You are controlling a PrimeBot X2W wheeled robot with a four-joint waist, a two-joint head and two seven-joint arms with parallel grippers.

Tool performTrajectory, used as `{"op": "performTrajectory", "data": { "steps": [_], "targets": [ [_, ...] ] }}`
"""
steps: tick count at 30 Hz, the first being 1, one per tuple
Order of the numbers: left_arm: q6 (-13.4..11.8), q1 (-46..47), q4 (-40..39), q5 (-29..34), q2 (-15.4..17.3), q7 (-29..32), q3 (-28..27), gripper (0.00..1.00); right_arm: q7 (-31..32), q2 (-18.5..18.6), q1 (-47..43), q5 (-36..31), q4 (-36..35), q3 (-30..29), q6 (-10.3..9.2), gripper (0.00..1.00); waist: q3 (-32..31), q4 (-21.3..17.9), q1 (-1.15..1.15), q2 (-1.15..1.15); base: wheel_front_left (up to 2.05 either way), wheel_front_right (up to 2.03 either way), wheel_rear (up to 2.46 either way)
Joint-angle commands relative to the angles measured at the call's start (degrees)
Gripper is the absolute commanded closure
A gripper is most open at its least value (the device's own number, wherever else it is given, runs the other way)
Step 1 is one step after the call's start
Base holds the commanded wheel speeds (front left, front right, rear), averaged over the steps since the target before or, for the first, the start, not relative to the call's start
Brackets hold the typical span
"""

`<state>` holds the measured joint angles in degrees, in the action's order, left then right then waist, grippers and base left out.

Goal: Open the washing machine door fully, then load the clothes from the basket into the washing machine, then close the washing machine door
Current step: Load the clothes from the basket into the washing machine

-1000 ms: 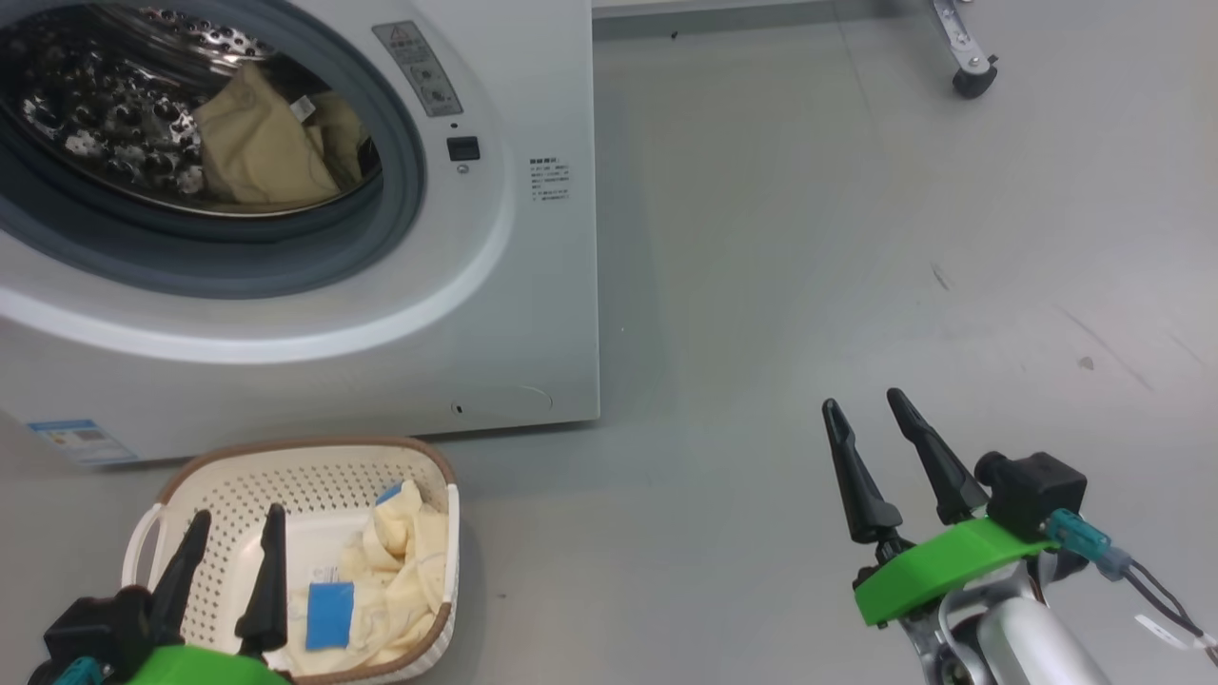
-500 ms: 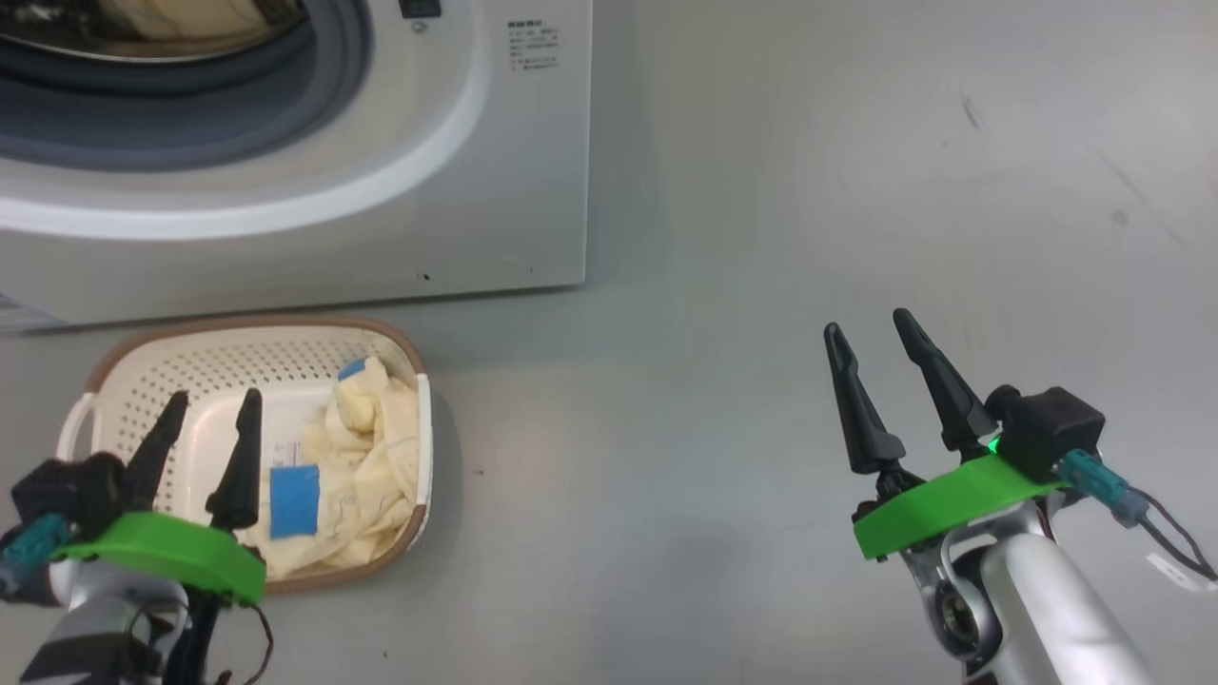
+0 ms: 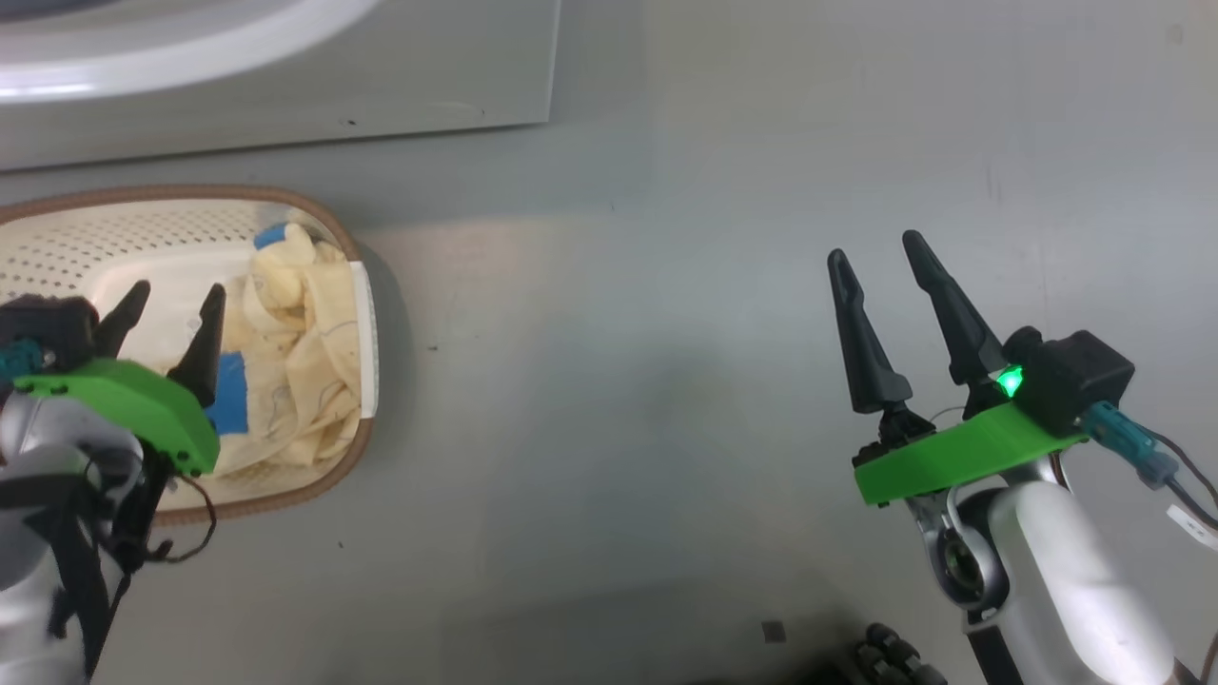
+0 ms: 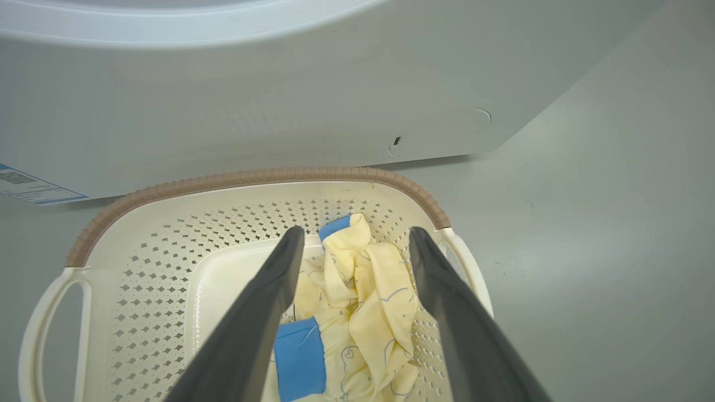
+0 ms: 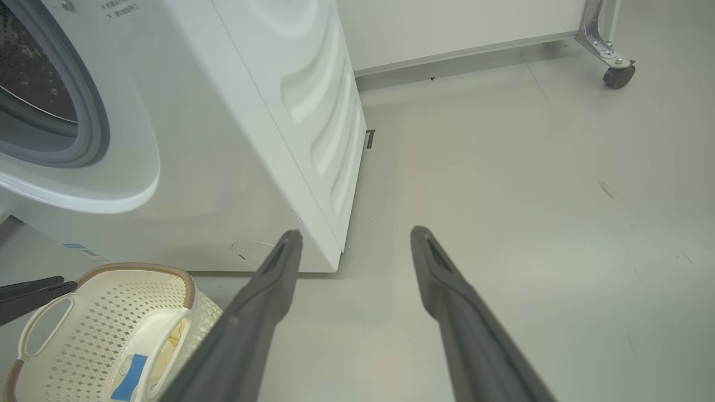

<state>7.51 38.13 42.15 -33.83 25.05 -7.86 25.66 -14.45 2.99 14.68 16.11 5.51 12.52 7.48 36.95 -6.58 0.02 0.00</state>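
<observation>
Lab, washing machine (image 5: 313,111), castor-wheeled frame (image 5: 609,56)

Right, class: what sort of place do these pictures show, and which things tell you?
Probably a laundry test area in a lab: a white front-loading washing machine, a perforated basket of clothes, on a bare grey floor.

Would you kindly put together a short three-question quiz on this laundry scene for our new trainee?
1. True or false: the left gripper is shut on the clothes.
2. Multiple choice: in the head view, which part of the basket holds the clothes? A) left end B) right end C) spread evenly
3. Short answer: what does the right gripper hold?

Key:
1. False: it is open, over the basket.
2. B.
3. Nothing; it is open over the floor.
</observation>
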Motion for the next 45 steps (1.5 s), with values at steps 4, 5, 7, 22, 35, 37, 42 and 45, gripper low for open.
{"op": "performTrajectory", "data": {
  "steps": [4,5,7,22,35,37,42,45],
  "targets": [
    [-0.04,5.54,2.44,-3.94,3.78,1.87,1.89,0.00,-0.54,-0.12,0.57,0.03,-3.08,0.78,0.01,0.00,6.51,-1.28,-0.02,0.00,0.00,0.00,0.00],
    [-0.04,6.95,3.38,-4.69,4.08,2.40,3.11,0.00,-0.54,-0.12,0.76,0.13,-3.43,0.85,0.01,0.00,7.33,-1.45,-0.02,0.00,0.00,0.00,0.00],
    [-0.03,9.67,5.09,-5.92,4.88,3.38,5.44,0.00,-0.54,-0.12,1.13,0.34,-4.07,1.13,0.01,0.00,9.19,-1.99,-0.02,0.00,0.00,0.00,0.00],
    [-0.03,21.46,12.62,-19.38,9.79,15.35,17.97,0.00,-0.54,-0.12,2.39,1.13,-6.23,2.53,0.01,0.00,17.27,-5.55,-0.02,0.00,0.00,0.00,0.00],
    [-0.03,26.31,19.04,-24.39,7.93,16.35,24.11,0.00,-0.54,-0.12,-0.18,-0.14,-8.39,3.77,0.01,0.00,19.12,-6.15,-0.02,0.00,0.03,0.03,0.03],
    [-0.02,26.46,19.83,-25.39,7.61,16.15,24.46,0.00,-0.54,-0.12,-0.86,-1.11,-9.02,3.95,0.01,0.00,19.38,-5.54,-0.02,0.00,0.23,0.23,0.23],
    [-0.02,25.94,20.24,-28.99,6.87,16.47,25.01,0.00,-0.54,-0.12,-2.63,-3.77,-10.37,3.84,0.01,0.00,19.67,-3.74,-0.02,0.00,0.17,0.17,0.17],
    [-0.02,25.80,19.78,-30.21,6.77,16.61,25.46,0.84,-0.54,-0.12,-3.13,-4.41,-10.80,3.67,0.01,0.00,19.72,-3.27,-0.02,0.00,0.07,0.07,0.07]
  ]
}}
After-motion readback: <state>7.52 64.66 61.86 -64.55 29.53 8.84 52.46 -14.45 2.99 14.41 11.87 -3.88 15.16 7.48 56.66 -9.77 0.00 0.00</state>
